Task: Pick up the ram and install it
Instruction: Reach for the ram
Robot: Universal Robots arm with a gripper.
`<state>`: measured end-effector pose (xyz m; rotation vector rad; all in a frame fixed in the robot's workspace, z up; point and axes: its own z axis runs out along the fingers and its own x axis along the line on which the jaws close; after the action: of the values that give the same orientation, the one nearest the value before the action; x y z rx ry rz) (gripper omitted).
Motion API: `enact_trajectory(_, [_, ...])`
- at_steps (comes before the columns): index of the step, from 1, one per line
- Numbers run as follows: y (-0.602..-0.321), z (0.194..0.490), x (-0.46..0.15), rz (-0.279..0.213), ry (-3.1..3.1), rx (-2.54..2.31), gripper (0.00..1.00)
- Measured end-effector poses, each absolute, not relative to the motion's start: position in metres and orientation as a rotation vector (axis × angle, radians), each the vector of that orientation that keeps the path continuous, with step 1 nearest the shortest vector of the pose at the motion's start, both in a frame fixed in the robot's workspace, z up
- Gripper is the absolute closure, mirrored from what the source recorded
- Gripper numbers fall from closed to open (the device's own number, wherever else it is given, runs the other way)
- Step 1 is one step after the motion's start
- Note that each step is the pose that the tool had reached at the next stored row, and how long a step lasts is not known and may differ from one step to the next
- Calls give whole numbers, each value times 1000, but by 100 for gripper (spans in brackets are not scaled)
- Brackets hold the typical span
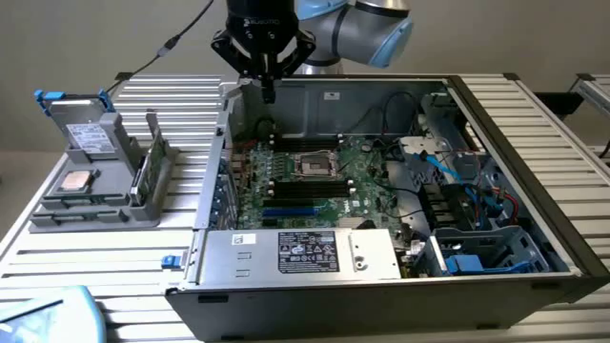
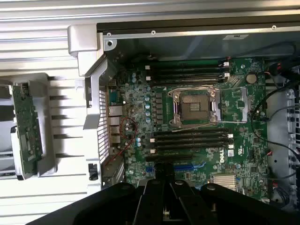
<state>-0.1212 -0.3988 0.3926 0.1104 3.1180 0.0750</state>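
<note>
Gripper [image 1: 268, 91] fingers together, empty, above the open case [image 1: 381, 304] rear wall, upper centre of exterior view. Ram [image 1: 143, 177] upright in grey holder [image 1: 96, 214], middle left of frame. Not yet picked up or installed.

"DELL" on the motherboard [image 2: 140, 108]

So: open black metal PC case [image 1: 381, 307] sits on the slatted metal table [image 1: 96, 250], green motherboard [image 1: 324, 179] flat inside. Just beside it, on the exterior view's left, a grey plastic rack [image 1: 96, 214] holds the long green ram stick [image 1: 148, 171] upright.
</note>
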Motion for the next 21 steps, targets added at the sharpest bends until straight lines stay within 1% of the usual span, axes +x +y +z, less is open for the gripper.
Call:
enact_trajectory(14, [-399,393,-122,75,3118,111,90])
enact_trajectory(21, [-399,393,-147,75,3118,110,90])
